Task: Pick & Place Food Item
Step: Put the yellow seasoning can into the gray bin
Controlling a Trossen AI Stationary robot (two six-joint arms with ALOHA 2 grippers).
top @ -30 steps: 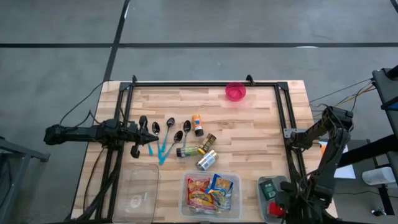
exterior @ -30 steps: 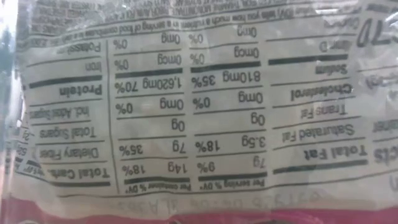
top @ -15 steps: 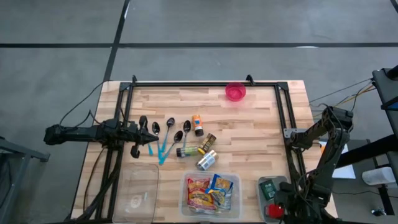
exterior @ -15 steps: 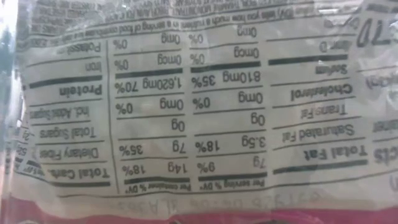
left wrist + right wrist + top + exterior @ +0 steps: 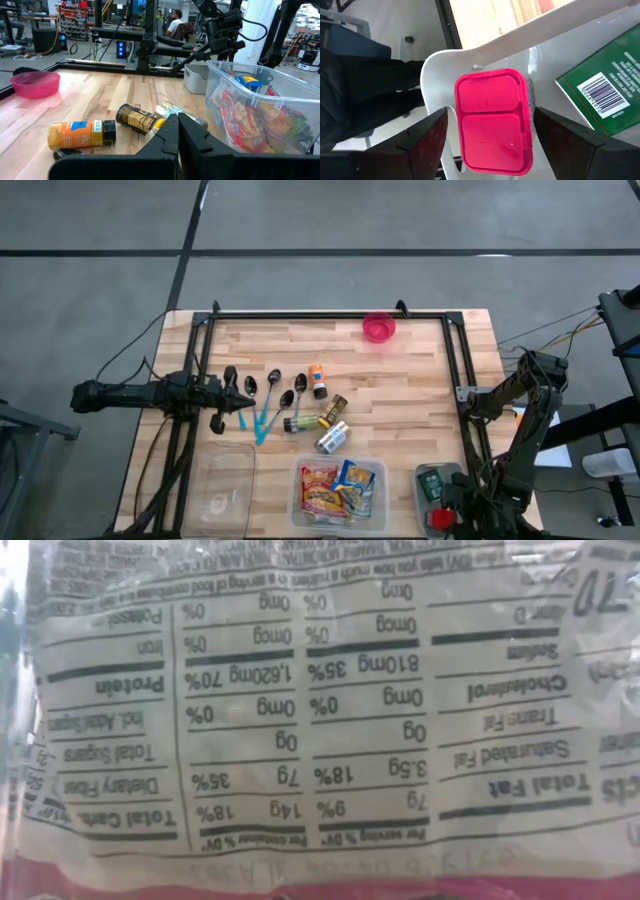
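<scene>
There, over the white bin (image 5: 485, 45), our right gripper (image 5: 490, 135) stood spread around the pink container (image 5: 492, 120); beside it lay a green packet (image 5: 605, 80); our left gripper (image 5: 177, 131) stayed pressed together.

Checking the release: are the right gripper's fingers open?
Open: the right gripper has its fingers spread wide on both sides of the pink box.

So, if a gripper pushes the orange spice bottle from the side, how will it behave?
The orange spice bottle lies on its side on the wooden table, and its body looks round, so it would probably roll rather than slide. It looks like rigid plastic, so it should stay stiff. The dark spice jar lies close by, so it may bump that.
</scene>
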